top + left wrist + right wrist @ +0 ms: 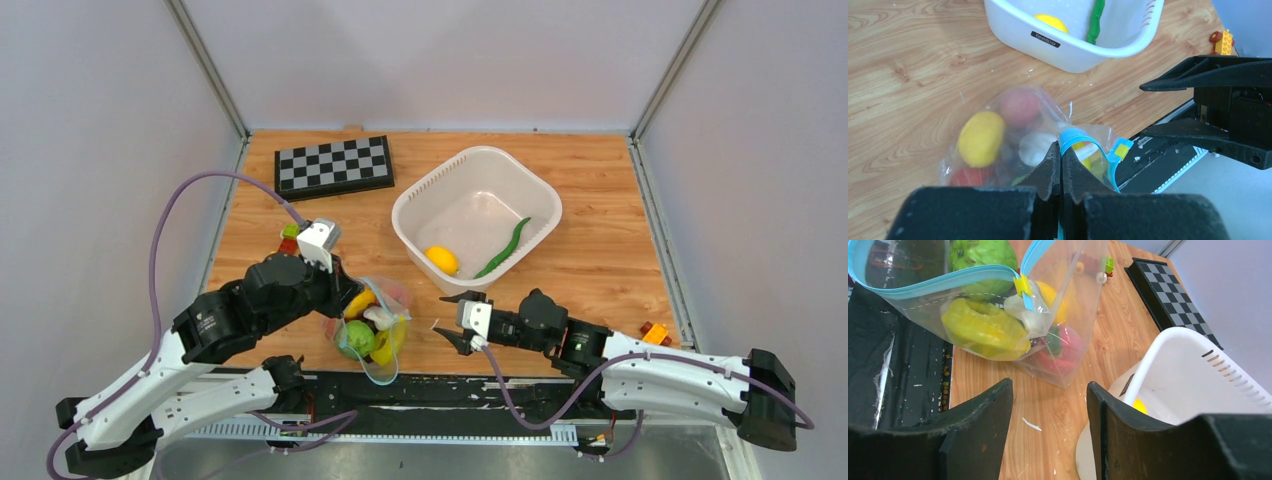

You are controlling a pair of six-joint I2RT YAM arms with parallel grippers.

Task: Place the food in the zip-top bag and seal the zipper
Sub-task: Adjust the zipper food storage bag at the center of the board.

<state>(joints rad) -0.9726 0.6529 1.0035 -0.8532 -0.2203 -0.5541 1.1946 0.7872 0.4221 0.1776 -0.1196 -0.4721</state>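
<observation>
The clear zip-top bag (372, 322) stands at the table's near edge, its mouth open. It holds several foods: a green fruit (983, 255), a yellow one (985, 327), a pink-red one (1065, 345) and a lemon (980, 137). My left gripper (1062, 150) is shut on the bag's teal-blue zipper (1087, 142) edge, near the yellow slider (1121, 149). My right gripper (455, 322) is open and empty, just right of the bag, apart from it. A lemon (441, 260) and a green chili (503, 248) lie in the white basket (430, 185).
A folded chessboard (333, 165) lies at the back left. Toy blocks sit behind the left wrist (290, 232) and by the right arm (655, 333). The basket's wall (1188, 375) is close beside my right fingers. The black table edge strip (450, 385) runs just in front of the bag.
</observation>
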